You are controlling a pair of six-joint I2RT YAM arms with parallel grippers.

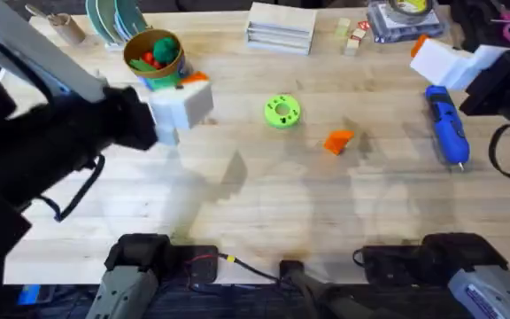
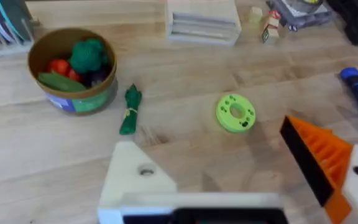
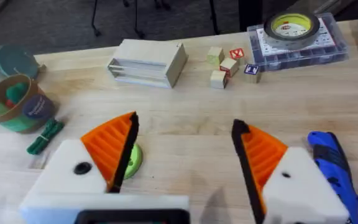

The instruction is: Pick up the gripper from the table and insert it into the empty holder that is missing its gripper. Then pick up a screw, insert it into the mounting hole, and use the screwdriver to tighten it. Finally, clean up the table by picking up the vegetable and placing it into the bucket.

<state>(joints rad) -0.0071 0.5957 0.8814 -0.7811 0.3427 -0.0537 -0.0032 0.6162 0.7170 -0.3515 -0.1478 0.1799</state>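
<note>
Tip: orange gripper lies loose mid-surface, awaiting pickup.
Left tool: open, empty; holder bare, ready for the tip.
Right tool: open, empty, hovering near screwdriver.

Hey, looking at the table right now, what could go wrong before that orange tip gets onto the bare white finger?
1. The gripper is small and lies loose on the table. The right gripper, jaws open wide, may pinch it skewed, so it won't seat in the holder.
2. The vegetable lies just ahead of the holder, beside the bucket. Moving the holder could sweep it away.
</note>
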